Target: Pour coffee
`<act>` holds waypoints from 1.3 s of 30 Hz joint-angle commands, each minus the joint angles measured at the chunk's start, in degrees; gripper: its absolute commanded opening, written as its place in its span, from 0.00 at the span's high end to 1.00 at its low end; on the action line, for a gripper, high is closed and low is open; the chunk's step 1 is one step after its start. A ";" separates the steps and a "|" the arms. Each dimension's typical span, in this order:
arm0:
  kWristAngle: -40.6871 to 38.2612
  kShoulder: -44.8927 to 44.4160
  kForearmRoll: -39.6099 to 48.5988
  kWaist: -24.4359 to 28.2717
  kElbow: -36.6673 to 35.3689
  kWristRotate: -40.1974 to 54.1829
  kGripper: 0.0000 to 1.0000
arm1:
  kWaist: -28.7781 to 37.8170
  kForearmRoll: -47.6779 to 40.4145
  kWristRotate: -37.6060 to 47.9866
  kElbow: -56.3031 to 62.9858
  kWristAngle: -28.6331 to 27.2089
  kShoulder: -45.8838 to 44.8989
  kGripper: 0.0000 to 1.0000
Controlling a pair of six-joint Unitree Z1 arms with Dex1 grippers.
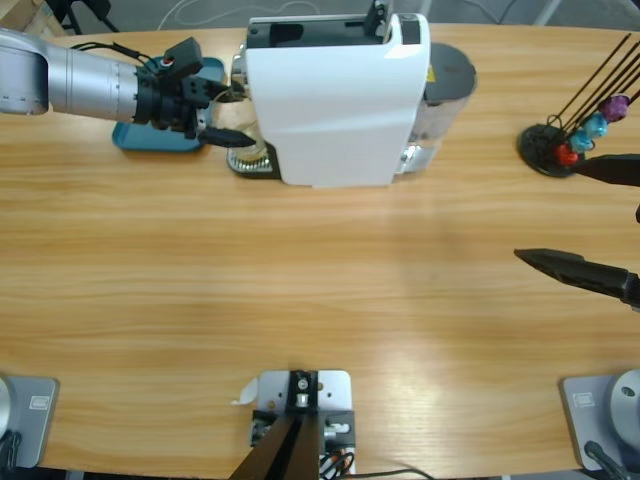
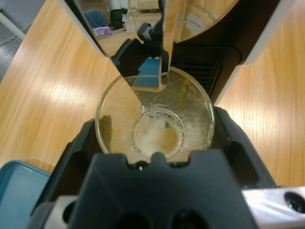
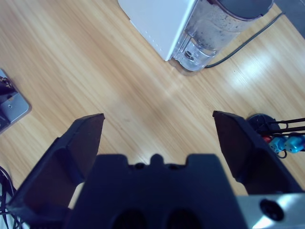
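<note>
From above I see my left arm coming in from the upper left edge, its left gripper [image 1: 232,138] reaching to the front of the boxy white coffee machine [image 1: 335,100] that stands at the far middle of the long wooden table [image 1: 300,290]. Along that wrist I look straight down into a small clear glass cup [image 2: 155,119], and my black jaws sit closed against its sides, one on either flank, so I am holding it. The cup stands under the machine's shiny metal spout [image 2: 164,43], on the dark drip tray. Inside the glass I make out only a pale film with small bubbles around the base; I cannot pick out a dark layer of coffee from here. A teal plastic tray [image 1: 160,135] lies just beside the machine, under my left wrist.

My right gripper [image 1: 600,220] hangs over the right edge of the table with its jaws spread wide and nothing between them, well apart from the machine. Near it stands a black wire stand with coloured beads [image 1: 570,140]. From that wrist I see the machine's clear water tank [image 3: 209,33] and a dark cable [image 3: 248,43] running off it
</note>
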 commanded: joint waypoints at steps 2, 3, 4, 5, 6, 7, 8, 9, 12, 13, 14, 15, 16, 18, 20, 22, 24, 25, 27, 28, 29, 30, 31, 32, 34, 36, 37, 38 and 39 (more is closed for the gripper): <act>-0.98 2.07 1.38 0.59 1.90 0.39 1.00 | 0.32 -0.62 -0.47 0.13 -0.03 1.45 0.01; -1.31 1.91 1.40 0.62 2.08 0.38 1.00 | 0.32 -0.39 -0.47 0.13 -0.11 1.15 0.01; -1.66 1.86 1.40 0.66 2.18 0.38 1.00 | 0.32 -0.15 -0.51 0.10 -0.11 0.92 0.01; -2.21 1.76 1.40 0.75 2.29 0.38 1.00 | 0.32 0.10 -0.58 -0.10 -0.11 0.85 0.01; -2.54 1.69 1.40 0.80 2.38 0.38 1.00 | 0.32 0.17 -0.68 -0.20 -0.11 0.78 0.01; -2.84 1.61 1.40 0.82 2.45 0.38 1.00 | 0.32 0.20 -0.76 -0.31 -0.14 0.80 0.01; -3.26 1.54 1.40 0.80 2.54 0.38 1.00 | 0.32 0.13 -0.83 -0.31 -0.33 0.89 0.01; -3.54 1.46 1.38 0.73 2.68 0.38 1.00 | 0.32 0.12 -0.83 -0.22 -0.46 1.10 0.01; -3.12 1.61 1.40 0.73 2.52 0.27 1.00 | 0.32 0.12 -0.83 -0.04 -0.37 1.24 0.01; -2.96 1.69 1.40 0.75 2.36 0.20 1.00 | 0.32 0.36 -0.83 -0.01 -0.46 0.91 0.01; -2.89 1.72 1.40 0.80 2.31 0.20 1.00 | 0.32 0.50 -0.83 0.06 -0.49 0.66 0.00; -2.86 1.76 1.40 0.82 2.31 0.20 1.00 | 0.32 0.59 -0.83 0.13 -0.54 0.50 0.00; -2.89 1.72 1.40 0.82 2.31 0.20 1.00 | 0.30 0.66 -0.83 0.13 -0.53 0.41 0.00; -3.23 1.56 1.40 1.24 2.39 0.18 0.79 | 0.32 0.66 -0.83 0.06 -0.46 0.63 0.01; -4.32 1.30 1.33 1.94 2.78 0.39 0.10 | 0.32 0.66 -0.83 -0.17 -0.46 0.80 0.01; -6.67 1.09 1.31 2.52 2.97 0.82 0.03 | 0.32 0.96 -0.83 -0.27 -0.39 0.75 0.01; -8.53 1.11 1.31 3.12 2.59 0.76 0.01 | 0.32 1.33 -0.83 -0.31 -0.37 0.61 0.01; -8.75 1.21 1.31 3.19 2.34 0.52 0.00 | 0.32 1.49 -0.83 -0.31 -0.39 0.59 0.01; -8.53 1.30 1.31 3.28 2.22 0.46 0.00 | 0.32 1.66 -0.83 -0.41 -0.37 0.59 0.01; -8.17 1.39 1.31 3.33 2.11 0.39 0.00 | 0.32 1.77 -0.83 -0.55 -0.39 0.59 0.01; -8.08 1.51 1.24 3.43 1.99 0.20 0.00 | 0.32 1.96 -0.83 -0.71 -0.37 0.59 0.01; -7.99 1.60 1.22 3.52 1.90 0.09 0.00 | 0.32 2.10 -0.83 -0.82 -0.39 0.57 0.01; -7.88 1.63 1.22 3.56 1.80 0.02 0.00 | 0.32 2.22 -0.83 -0.83 -0.44 0.48 0.01; -7.66 1.61 1.22 3.73 1.87 0.04 0.00 | 0.32 2.24 -0.83 -0.83 -0.44 0.41 0.01; -7.80 0.56 1.22 4.51 2.43 0.04 0.00 | 0.32 2.21 -0.83 -0.89 -0.44 0.50 0.01; -10.68 -1.41 1.22 6.51 3.47 0.11 0.00 | 0.32 2.15 -0.83 -0.83 -0.46 0.66 0.01; -12.01 -2.18 1.22 7.72 4.01 0.11 0.00 | 0.32 2.15 -0.83 -0.83 -0.46 0.73 0.01; -12.65 -2.97 1.22 8.43 4.54 0.11 0.00 | 0.32 2.15 -0.83 -0.85 -0.46 0.77 0.01; -13.12 -3.92 1.22 9.06 5.15 0.11 0.00 | 0.32 2.10 -0.83 -0.92 -0.47 0.82 0.01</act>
